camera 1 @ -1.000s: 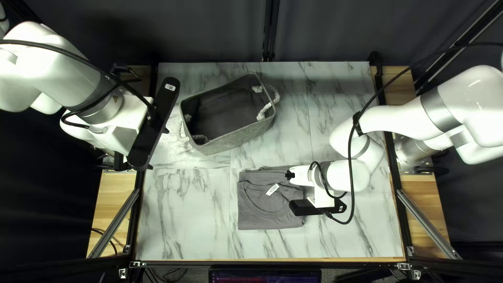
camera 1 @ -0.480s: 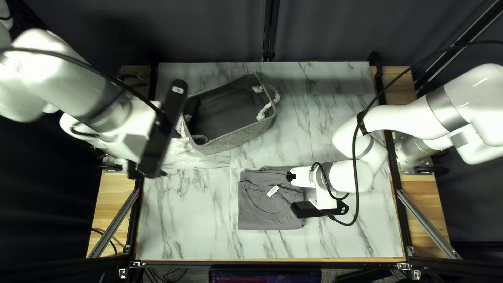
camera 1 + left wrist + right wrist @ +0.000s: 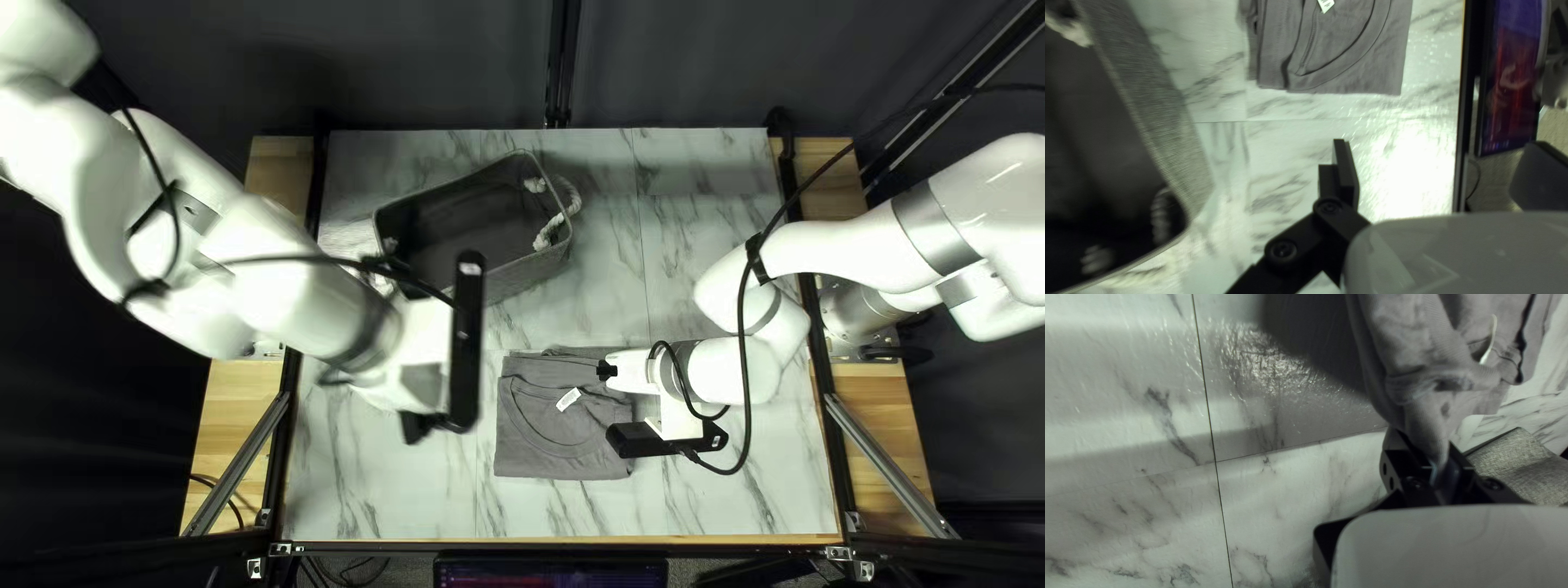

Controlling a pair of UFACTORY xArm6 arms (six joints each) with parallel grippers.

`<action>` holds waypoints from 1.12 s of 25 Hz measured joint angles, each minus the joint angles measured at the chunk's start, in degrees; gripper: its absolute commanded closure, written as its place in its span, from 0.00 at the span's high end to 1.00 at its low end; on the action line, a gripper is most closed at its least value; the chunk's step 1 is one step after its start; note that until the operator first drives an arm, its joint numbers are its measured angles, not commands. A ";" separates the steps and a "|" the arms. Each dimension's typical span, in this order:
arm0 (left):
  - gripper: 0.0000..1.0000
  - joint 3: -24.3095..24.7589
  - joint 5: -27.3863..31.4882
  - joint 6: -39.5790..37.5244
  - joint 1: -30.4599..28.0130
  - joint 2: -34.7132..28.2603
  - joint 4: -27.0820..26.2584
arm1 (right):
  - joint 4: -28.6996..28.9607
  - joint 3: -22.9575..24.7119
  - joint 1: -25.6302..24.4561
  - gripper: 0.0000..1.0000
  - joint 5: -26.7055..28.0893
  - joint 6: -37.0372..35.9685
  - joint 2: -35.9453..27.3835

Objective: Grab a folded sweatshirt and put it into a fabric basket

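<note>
Dark curtain (image 3: pixel 435 65) behind; pale marble-patterned table (image 3: pixel 718 485) in front, wooden strips (image 3: pixel 245 419) along its sides. A screen (image 3: pixel 550 573) at the near edge.

Right gripper (image 3: pixel 606 370): closed on a bunched fold of the grey sweatshirt (image 3: pixel 550 441). Cloth squeezed between both fingers, wrinkled just ahead of them. The sweatshirt itself lies folded on the table, mostly to the left of this gripper and toward the near edge, neckline facing up, white tag (image 3: pixel 568 400) near the fingers. Camera bar (image 3: pixel 666 438) of the right arm right beside the sweatshirt, on its right side.

Left gripper (image 3: pixel 417 427): fingers spread wide, nothing held. It hangs over the table to the left of the sweatshirt, apart from it. From its own wrist view, sweatshirt ahead, basket off to one side, screen off to the other. Left arm blurred in the top left view.

Fabric basket (image 3: pixel 528 274): grey, set down askew, beyond both grippers toward the far edge, well apart from the right one. Mouth up, dark inside, pale rope handles (image 3: pixel 550 232) at its ends. Left arm's cable (image 3: pixel 327 259) crosses over its near corner.
</note>
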 measured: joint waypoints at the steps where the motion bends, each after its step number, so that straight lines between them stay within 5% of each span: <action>1: 1.00 0.40 -1.70 0.22 0.12 1.32 -0.91 | 0.12 0.00 0.11 0.00 0.14 -0.02 -0.12; 6: 1.00 1.66 -7.37 2.95 0.36 5.62 -5.31 | 0.47 0.51 0.72 0.00 0.75 0.16 -1.12; 21: 1.00 0.97 -7.26 1.35 -0.06 5.26 -3.60 | 1.79 1.04 0.60 0.00 -0.86 -1.20 -1.31; 28: 1.00 2.56 -17.38 0.42 2.66 11.38 -6.80 | 2.12 1.34 1.28 0.00 -0.20 -1.01 -2.32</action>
